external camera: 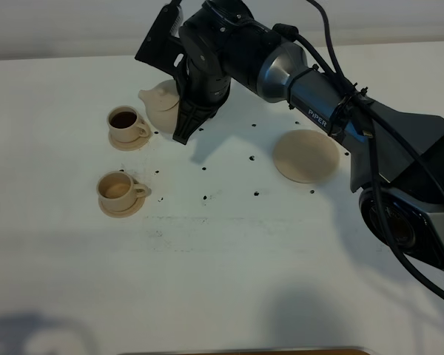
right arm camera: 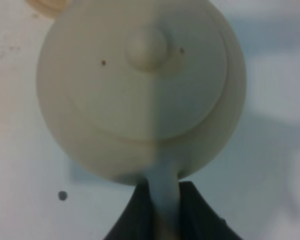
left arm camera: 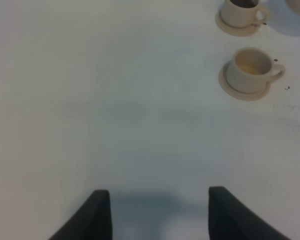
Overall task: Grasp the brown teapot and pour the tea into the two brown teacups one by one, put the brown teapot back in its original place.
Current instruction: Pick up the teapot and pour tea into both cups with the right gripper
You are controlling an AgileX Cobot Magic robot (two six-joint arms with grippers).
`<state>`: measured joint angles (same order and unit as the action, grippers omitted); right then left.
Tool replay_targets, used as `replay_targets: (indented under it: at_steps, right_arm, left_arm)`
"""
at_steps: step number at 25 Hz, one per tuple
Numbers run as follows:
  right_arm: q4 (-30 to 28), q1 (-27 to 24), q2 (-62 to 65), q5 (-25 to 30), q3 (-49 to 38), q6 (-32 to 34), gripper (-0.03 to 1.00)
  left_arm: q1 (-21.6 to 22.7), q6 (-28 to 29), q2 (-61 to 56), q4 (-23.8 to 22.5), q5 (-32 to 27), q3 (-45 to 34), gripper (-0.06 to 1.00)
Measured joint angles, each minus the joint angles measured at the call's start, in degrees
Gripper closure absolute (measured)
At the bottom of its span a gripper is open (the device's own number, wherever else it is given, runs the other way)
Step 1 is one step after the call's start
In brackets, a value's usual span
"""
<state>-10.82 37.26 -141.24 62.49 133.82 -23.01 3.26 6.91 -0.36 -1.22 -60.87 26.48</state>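
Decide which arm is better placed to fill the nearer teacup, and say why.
Right. The right gripper holds the brown teapot by the handle, close to the nearer teacup; the left gripper is open, empty, apart from both.

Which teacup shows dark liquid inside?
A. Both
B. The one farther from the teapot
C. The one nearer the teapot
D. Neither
C: the teacup beside the brown teapot is dark inside, while the other teacup looks pale inside.
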Motion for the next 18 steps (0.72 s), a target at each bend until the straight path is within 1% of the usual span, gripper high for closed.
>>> replay_targets:
  at_steps: [9,18]
  right_arm:
    - [3.2,-1.7,-4.6,-3.5,0.0,1.4,0.88]
    - [3.7,-1.9,-5.0,-4.8,0.0,1.4,0.88]
  left_arm:
    - [0.0,0.0,0.0,0.0,0.0,0.0,0.44]
    - [0.0,0.0,0.0,0.0,0.0,0.0,0.44]
